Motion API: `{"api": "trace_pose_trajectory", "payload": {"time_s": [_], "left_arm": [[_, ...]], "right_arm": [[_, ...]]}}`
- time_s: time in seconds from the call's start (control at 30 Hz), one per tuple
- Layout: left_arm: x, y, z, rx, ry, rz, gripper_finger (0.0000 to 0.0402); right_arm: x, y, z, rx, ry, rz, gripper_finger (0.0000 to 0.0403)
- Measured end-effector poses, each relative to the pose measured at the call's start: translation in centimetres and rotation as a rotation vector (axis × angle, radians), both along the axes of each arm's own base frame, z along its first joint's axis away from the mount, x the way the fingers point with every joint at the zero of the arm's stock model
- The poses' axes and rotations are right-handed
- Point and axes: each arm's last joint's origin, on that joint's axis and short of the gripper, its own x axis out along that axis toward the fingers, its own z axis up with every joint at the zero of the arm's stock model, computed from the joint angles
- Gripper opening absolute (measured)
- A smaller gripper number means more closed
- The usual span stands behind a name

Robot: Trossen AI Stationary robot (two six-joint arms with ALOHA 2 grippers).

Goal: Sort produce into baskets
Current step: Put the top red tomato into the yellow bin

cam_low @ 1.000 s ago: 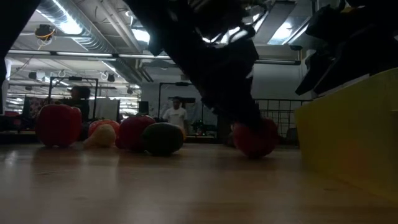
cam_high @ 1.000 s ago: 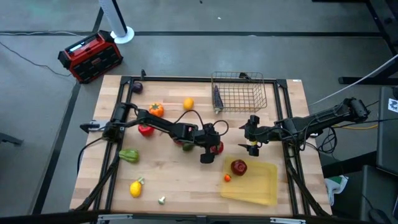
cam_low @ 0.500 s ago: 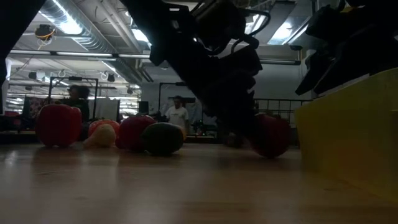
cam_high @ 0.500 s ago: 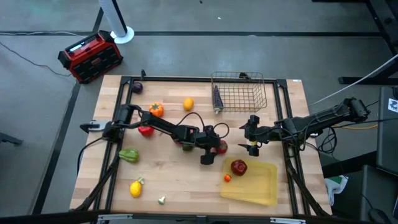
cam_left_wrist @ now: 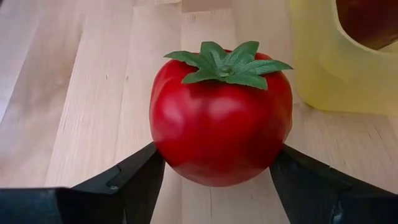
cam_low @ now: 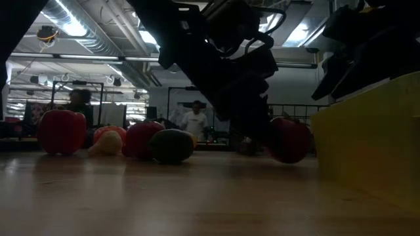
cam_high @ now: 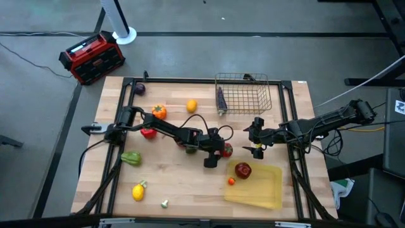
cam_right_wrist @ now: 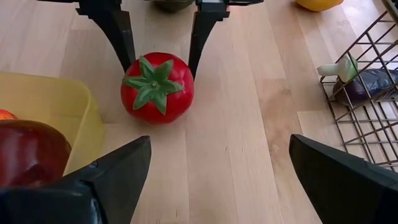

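The left tool sits at the middle of the desk, its two fingers pressed against either side of a red tomato with a green leafy cap. The tomato rests on the wood just beside the yellow tray, so the left tool is grasping the tomato. The right wrist view shows the same grip from the far side, the dark fingers flanking the tomato.

The right tool hovers near the tray's upper edge, between the tray and the wire basket, with its fingers spread wide and nothing between them.

In the tray lie a dark red apple and a small orange fruit. The basket holds a purple eggplant.

The rest is spread over the left half of the desk: an orange, an orange-red pepper, a red pepper, a green pepper, a lemon, a small pale piece near the front edge, and a dark purple piece at the far left corner. A green item lies partly hidden under the left arm.

A red-and-black box stands on the floor beyond the desk.
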Motion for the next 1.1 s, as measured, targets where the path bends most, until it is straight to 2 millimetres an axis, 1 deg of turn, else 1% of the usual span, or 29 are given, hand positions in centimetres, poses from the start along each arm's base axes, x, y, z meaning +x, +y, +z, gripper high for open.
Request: {"api": "trace_pose_trajectory", "payload": {"time_s": [0.27, 0.33, 0.53, 0.63, 0.8, 1.1], "left_arm": [[0.0, 0.0, 0.0, 0.003, -0.001, -0.003, 0.0271], [0.0, 0.0, 0.3, 0.006, -0.007, -0.007, 0.0271], [-0.3, 0.0, 2.9, 0.050, -0.064, -0.055, 0.0271], [-0.5, -0.6, 4.0, 0.043, -0.086, -0.068, 0.0272], [-0.9, -3.1, 5.5, 0.019, -0.146, -0.122, 0.0272], [-1.4, -8.6, 6.5, -0.082, -0.277, -0.191, 0.0272]], "right_arm": [[0.0, 0.0, 0.0, 0.000, 0.000, 0.000, 0.0376], [0.0, 0.0, 0.0, 0.000, 0.000, 0.000, 0.0376], [0.0, 0.0, 0.0, 0.000, 0.000, 0.000, 0.0376], [0.0, 0.0, 0.0, 0.000, 0.000, 0.000, 0.0376], [0.0, 0.0, 0.0, 0.000, -0.001, 0.000, 0.0376], [0.0, 0.0, 0.0, 0.000, 0.000, 0.000, 0.0376]]}}
